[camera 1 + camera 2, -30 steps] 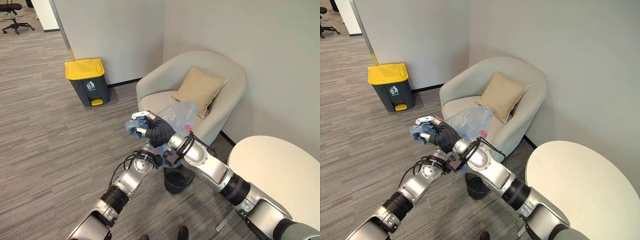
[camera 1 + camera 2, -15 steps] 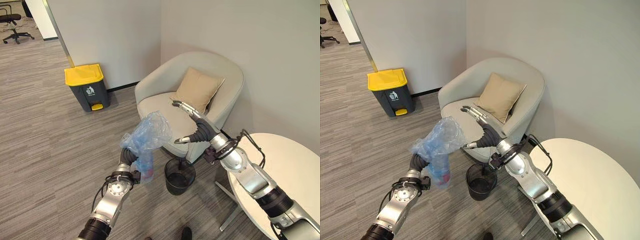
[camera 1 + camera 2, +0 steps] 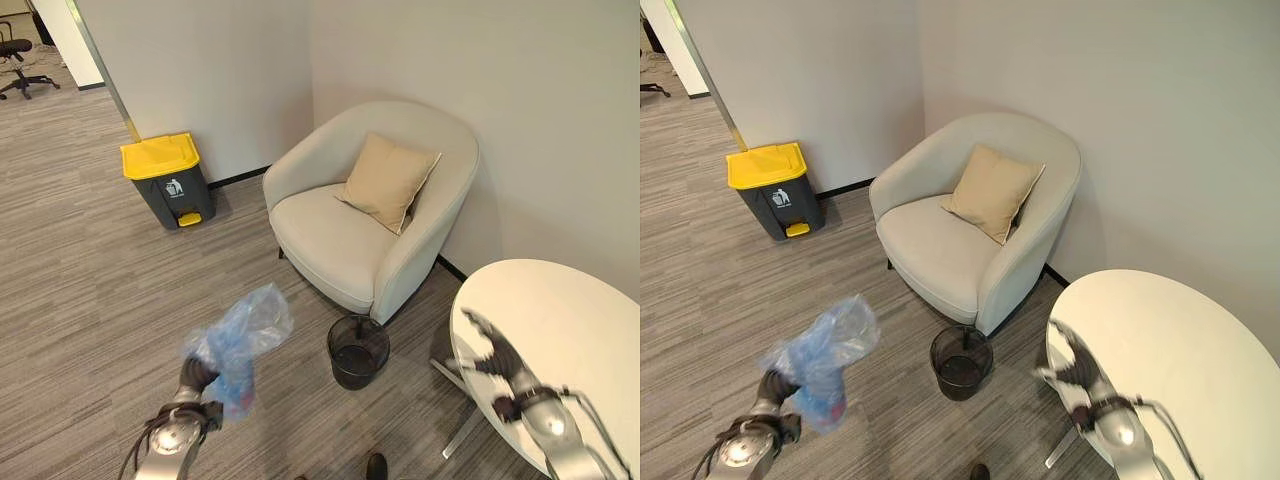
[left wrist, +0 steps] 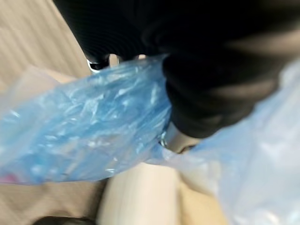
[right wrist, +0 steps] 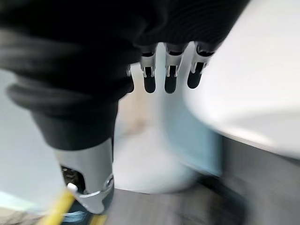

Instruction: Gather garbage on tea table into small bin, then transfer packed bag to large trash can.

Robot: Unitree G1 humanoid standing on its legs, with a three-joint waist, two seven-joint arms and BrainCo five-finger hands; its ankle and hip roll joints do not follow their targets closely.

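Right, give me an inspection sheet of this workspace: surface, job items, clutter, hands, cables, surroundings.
Surface: round white tea table at right, nothing seen on its top.
Job's things: blue plastic bag, packed, held off the floor at left; small black bin on the carpet before the armchair, no liner seen in it; large trash can with yellow lid shut, against the wall.
Clutter: nothing seen.
Hands: left hand closed round the bag's neck; right hand over the table edge, fingers straight, holding nothing.
Cables: black ones along both my arms near the wrists.
Surroundings: beige armchair with tan cushion in the corner; office chair far left; grey carpet.
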